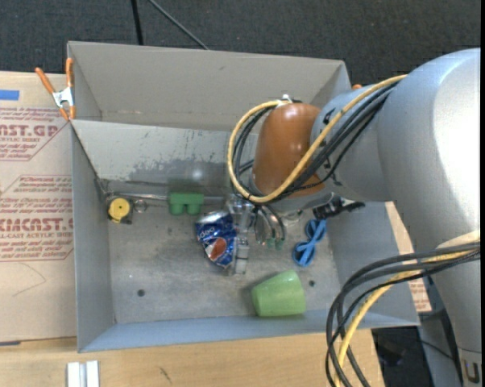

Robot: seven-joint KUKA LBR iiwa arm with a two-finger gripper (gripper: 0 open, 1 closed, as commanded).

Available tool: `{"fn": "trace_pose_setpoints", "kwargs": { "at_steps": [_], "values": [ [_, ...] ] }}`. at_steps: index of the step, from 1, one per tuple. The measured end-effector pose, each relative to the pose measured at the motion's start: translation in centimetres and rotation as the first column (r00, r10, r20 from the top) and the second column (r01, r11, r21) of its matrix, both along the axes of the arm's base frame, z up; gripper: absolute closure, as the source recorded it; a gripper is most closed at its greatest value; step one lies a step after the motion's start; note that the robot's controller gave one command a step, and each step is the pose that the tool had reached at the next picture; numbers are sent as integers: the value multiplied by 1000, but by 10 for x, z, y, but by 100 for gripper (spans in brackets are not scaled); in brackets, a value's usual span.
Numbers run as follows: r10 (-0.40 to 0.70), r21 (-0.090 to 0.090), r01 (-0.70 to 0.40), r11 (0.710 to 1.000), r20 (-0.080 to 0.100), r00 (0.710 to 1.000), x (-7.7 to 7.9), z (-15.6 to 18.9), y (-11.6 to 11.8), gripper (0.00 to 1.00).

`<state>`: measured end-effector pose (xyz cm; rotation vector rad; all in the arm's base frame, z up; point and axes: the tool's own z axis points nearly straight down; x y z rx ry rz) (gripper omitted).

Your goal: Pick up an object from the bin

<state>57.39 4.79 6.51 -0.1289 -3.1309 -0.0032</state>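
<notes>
My gripper (249, 234) is low in the middle of the bin, under the orange wrist cover. A crushed blue, white and red drink can (217, 240) lies right against its left side, touching it or nearly so. A blue plastic loop-shaped thing (309, 243) lies just to the gripper's right. A light green cup (278, 293) lies on its side in front of the gripper, near the bin's front wall.
A green block (184, 203) and a small yellow round thing (118, 209) on a thin metal rod lie toward the back left. A black piece (333, 208) sits at the right by the arm. The arm and its cables cover the bin's right side.
</notes>
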Motion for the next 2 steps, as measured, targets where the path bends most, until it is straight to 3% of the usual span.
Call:
{"fn": "trace_pose_setpoints", "kwargs": {
  "at_steps": [1, 2],
  "values": [
    [-247, -1, 247, 969, 10, 969, -6, 35, -4, 0],
    [-426, -1, 426, 905, 8, 905, -3, 34, -3, 0]
  ]
}}
